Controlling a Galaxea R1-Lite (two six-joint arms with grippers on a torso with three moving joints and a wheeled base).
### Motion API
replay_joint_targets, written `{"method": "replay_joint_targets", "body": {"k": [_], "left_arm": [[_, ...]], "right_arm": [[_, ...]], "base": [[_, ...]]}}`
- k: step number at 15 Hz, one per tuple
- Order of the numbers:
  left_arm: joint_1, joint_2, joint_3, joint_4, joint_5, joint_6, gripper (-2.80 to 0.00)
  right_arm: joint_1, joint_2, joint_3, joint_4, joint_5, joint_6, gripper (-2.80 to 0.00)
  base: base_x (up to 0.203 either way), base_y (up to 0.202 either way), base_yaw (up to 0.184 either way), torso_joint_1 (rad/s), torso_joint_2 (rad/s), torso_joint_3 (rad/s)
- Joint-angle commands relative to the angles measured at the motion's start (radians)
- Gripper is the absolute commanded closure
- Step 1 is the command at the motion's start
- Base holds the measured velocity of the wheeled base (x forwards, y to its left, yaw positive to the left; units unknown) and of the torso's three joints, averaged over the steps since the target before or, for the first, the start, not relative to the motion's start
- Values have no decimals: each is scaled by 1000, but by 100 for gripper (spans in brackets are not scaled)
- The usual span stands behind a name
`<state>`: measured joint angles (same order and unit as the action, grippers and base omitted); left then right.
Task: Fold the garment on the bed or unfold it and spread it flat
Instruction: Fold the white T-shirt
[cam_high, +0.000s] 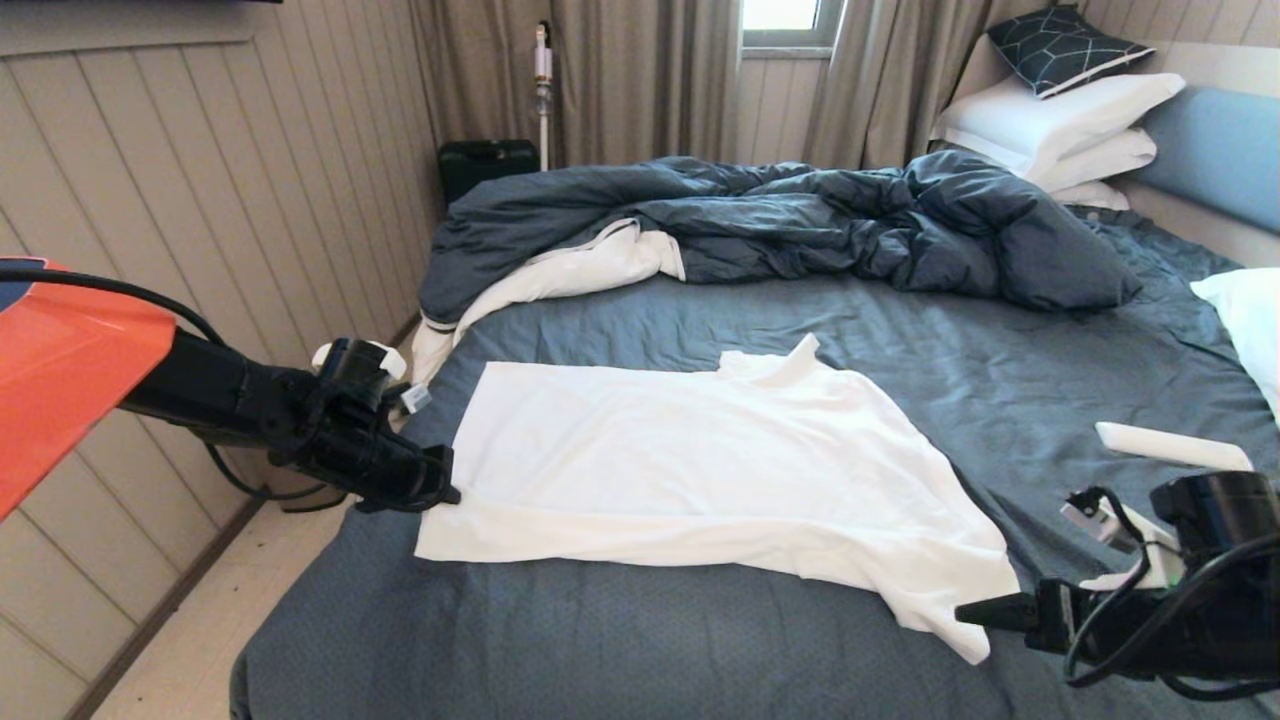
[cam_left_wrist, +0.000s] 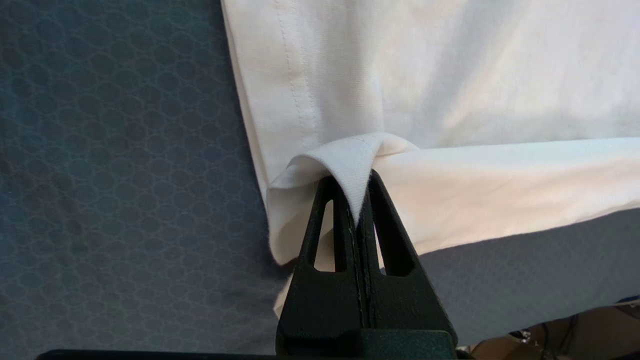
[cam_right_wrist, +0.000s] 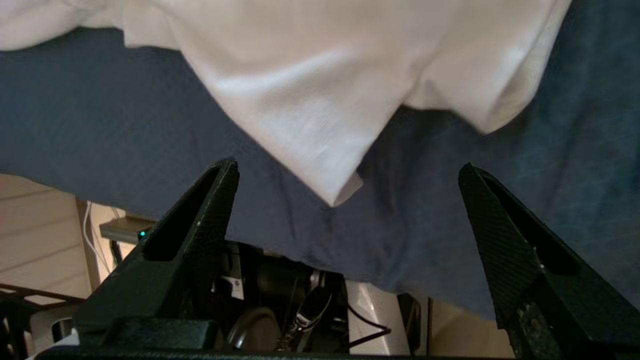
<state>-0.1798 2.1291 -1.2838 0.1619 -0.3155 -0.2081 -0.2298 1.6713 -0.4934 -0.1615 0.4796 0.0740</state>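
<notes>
Head view of the bed (cam_high: 620, 640): the garment (cam_high: 700, 470), a white shirt, lies spread across the near half of the dark blue sheet, its neck piece pointing toward the far side and its hem at the left. The rumpled duvet (cam_high: 800, 220) is heaped along the far side, with white pillows (cam_high: 1060, 120) stacked at the far right against the headboard (cam_high: 1210, 150).

The left gripper (cam_left_wrist: 359, 210) sits at the garment's near-left corner, its jaws clamped together on a pinched fold of the hem. The right gripper (cam_right_wrist: 350, 170) is at the near right, beside the garment's drooping near-right corner; its jaws stand wide apart and hold nothing, the cloth tip lying just ahead of the gap between them.
</notes>
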Motion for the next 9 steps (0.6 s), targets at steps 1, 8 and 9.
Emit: {"method": "replay_joint_targets", "body": {"k": [1,8,9], "left_arm": [[-1,2,0,1,-2,-2,0],[-4,2,0,-2,-2,-7,0],[-6,2,0,-2,-2,-8,0]], "right_arm": [[13,14,9,-2,4,2,-280],[134,92,-5,-89,-1,27,-280],[152,100,16,-144,-6,23,-280]], "base": [[0,0,0,0,0,0],[0,0,0,0,0,0],[0,0,0,0,0,0]]}}
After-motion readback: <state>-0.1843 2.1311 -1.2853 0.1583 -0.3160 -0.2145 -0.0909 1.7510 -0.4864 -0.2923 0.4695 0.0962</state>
